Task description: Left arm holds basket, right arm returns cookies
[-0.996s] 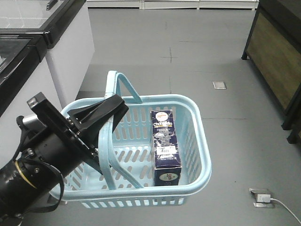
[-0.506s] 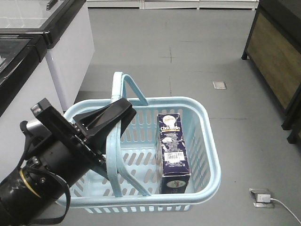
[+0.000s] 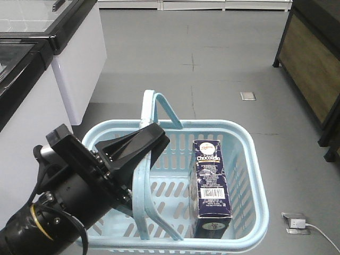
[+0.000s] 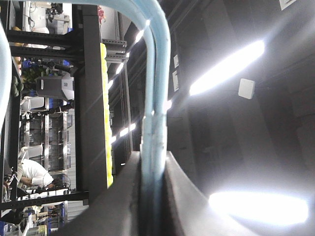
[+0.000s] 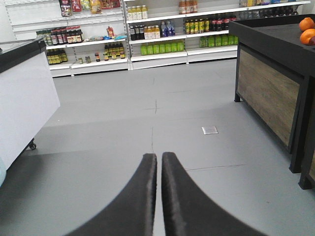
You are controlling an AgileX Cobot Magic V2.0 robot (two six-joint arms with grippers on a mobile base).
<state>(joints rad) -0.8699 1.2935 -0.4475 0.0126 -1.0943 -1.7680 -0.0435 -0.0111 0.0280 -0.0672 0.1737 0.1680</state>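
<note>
The light blue basket [image 3: 249, 154] hangs low in the front view over the grey floor. Its two handles [image 3: 159, 106] are pressed together, and my left gripper [image 3: 151, 143] on the black left arm [image 3: 69, 207] is shut on them. In the left wrist view the paired handles [image 4: 156, 88] run up from between the fingers of the left gripper [image 4: 152, 162]. The cookies [image 3: 211, 178], a dark navy carton, stand upright inside the basket on its right side. My right gripper [image 5: 159, 156] is shut on nothing, pointing over bare floor, and does not show in the front view.
A white freezer cabinet [image 3: 74, 58] stands at the left. A dark wooden counter [image 3: 313, 69] stands at the right, with oranges [image 5: 307, 29] on it. A floor socket with a cable [image 3: 295, 222] lies near the basket. Shelves of bottles [image 5: 157, 34] line the far wall.
The basket, with the left gripper on its handles and the carton inside, has shifted right and lower in the front view.
</note>
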